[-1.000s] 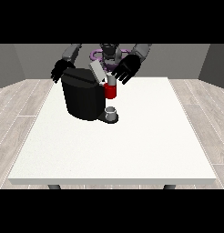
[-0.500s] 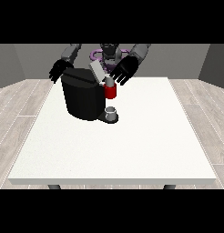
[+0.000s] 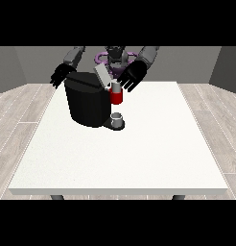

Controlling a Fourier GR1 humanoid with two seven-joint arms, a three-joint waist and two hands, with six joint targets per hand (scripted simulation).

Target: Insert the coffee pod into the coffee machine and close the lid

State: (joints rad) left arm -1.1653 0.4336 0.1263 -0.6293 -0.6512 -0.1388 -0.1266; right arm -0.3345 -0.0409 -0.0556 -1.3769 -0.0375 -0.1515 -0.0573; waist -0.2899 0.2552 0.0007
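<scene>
A black coffee machine (image 3: 87, 102) stands on the white table (image 3: 124, 153) at the back left. Its grey lid (image 3: 102, 74) is tilted up and open. A red holder with the grey-white pod at its top sits at the machine's front, above a small grey cup (image 3: 118, 118) on the drip base. The hand at the view's right (image 3: 132, 76) hovers right beside the lid and just above the red part, fingers spread and relaxed. The hand at the view's left (image 3: 60, 76) hangs behind the machine's far left corner, fingers straight.
The table's wide white surface stretches from the machine towards the camera and to the right. Wooden floor surrounds the table. The robot's torso (image 3: 115, 55) is behind the machine.
The hand at the view's right has shifted slightly down beside the lid. The other hand has shifted slightly to the left. The lid and the machine look unchanged.
</scene>
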